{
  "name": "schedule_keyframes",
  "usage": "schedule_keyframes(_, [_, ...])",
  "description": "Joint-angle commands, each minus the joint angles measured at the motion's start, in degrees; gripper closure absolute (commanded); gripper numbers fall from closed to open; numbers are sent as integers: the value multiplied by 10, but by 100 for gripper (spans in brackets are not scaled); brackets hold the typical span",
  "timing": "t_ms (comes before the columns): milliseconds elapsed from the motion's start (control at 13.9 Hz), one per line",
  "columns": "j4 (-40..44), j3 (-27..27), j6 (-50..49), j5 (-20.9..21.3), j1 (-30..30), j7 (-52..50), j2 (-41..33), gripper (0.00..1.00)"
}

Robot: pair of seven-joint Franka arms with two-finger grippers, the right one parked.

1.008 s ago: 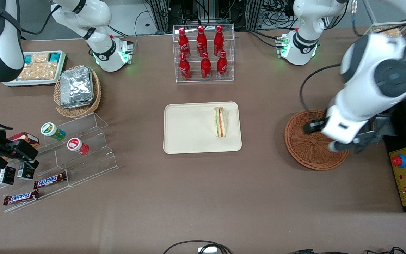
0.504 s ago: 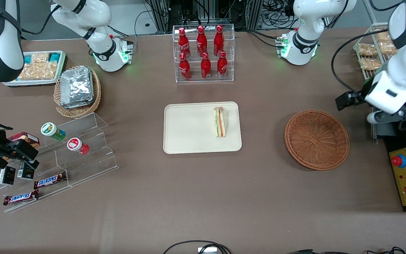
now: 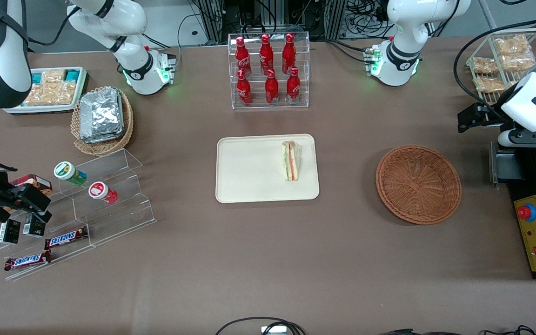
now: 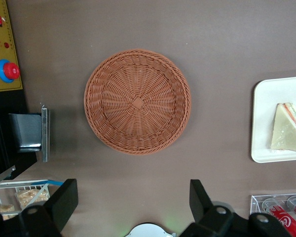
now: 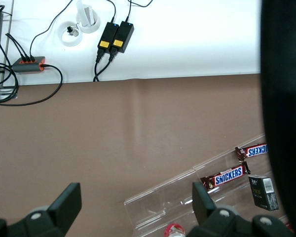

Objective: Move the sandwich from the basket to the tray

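Observation:
The sandwich [image 3: 291,160] lies on the cream tray [image 3: 249,172], near the tray's edge toward the working arm; both also show in the left wrist view, the sandwich [image 4: 288,128] on the tray [image 4: 263,116]. The reddish-brown basket [image 3: 418,184] stands empty beside the tray, toward the working arm's end; the left wrist view looks straight down into the basket [image 4: 137,101]. My left gripper [image 3: 526,138] hangs high above the table edge past the basket. In the left wrist view the gripper [image 4: 133,207] is open and empty, its fingers wide apart.
A clear rack of red bottles [image 3: 269,70] stands farther from the front camera than the tray. A wire rack of snack packs [image 3: 500,60] and a yellow control box with a red button [image 3: 535,232] sit at the working arm's end. A tan basket of foil packets [image 3: 103,116] is toward the parked arm's end.
My left gripper has risen off the basket and drawn away toward the working arm's end of the table. The sandwich has stayed on the tray.

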Motion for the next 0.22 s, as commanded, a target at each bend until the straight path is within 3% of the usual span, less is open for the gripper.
schedule_keyframes(0, [1,1,-10,-9,1,15,-10,0])
schedule_keyframes(144, [1,1,-14,-9,1,16,-10,0])
